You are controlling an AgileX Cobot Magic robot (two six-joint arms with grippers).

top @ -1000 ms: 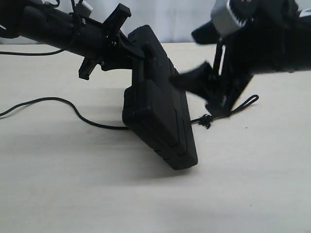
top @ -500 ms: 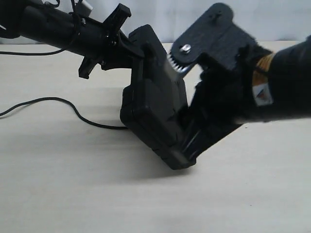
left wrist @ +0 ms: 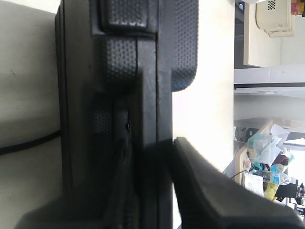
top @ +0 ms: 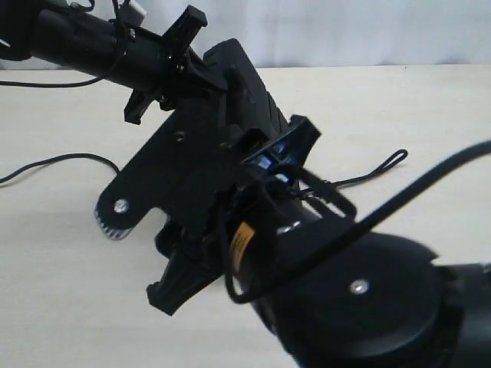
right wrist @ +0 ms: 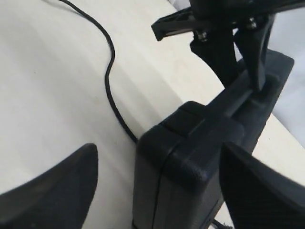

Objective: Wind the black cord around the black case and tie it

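From the left, the cord (top: 54,159) trails across the table (top: 61,268) and runs out of sight behind the case (top: 245,77). My left gripper (top: 209,79) is clamped on the case's upper edge and holds it tilted on the table. My own right arm (top: 360,307) blocks most of the case, and its orange sticker (top: 244,245) is too blurred to read. My right gripper (right wrist: 157,191) has its fingers spread wide on either side of the case's corner, and the cord's looped end lies on the table further right.
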